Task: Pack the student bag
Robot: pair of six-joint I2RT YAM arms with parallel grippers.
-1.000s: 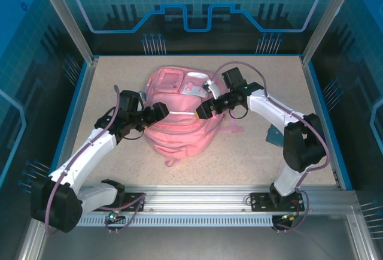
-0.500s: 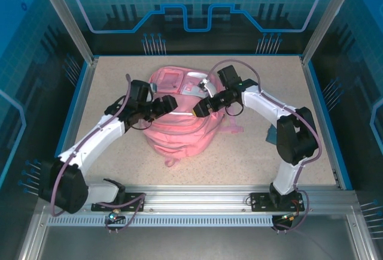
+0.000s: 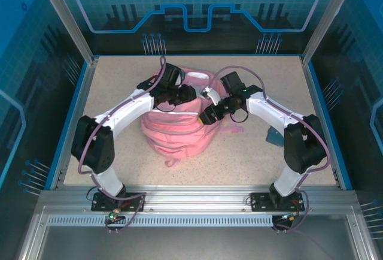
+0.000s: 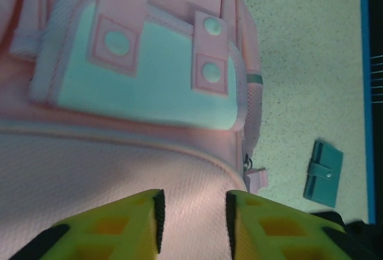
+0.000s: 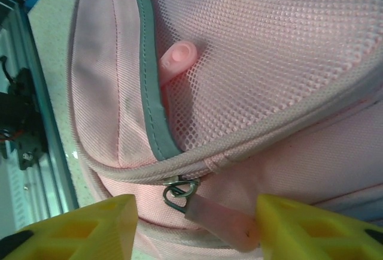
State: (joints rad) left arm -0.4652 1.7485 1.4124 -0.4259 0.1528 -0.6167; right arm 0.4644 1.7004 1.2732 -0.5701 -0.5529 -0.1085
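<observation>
Lying flat in the middle of the table [image 3: 114, 86], the bag [image 3: 179, 133] had both arms bent in over its upper half. The right gripper [image 5: 194, 223] hung at the bag's side, below the mesh pocket [image 5: 269, 50]. Its jaws stood well apart with the zip pull [image 5: 218, 219] lying in the gap, and neither finger visibly touched it, so nothing was held. The left gripper [image 4: 191, 215] hovered over plain pink cloth just below the front pocket [image 4: 143, 89]. Its jaws were only part open, with smooth fabric showing between them, and I could see no fold pinched there. A small teal case [image 4: 324, 173] lay on the table to the right, well apart from the bag. The step in hand looked like opening the zip. To do it well, the right jaws should close squarely on the tab of the pull, close to the slider [image 5: 179, 191], not on its loose end. The pull should then run along the line of the teeth rather than away from the bag. The left gripper would need to pin or pinch the cloth firmly, because the soft bag would otherwise slide and bunch. Catching mesh or seam tape in the grip was the likely fault.
</observation>
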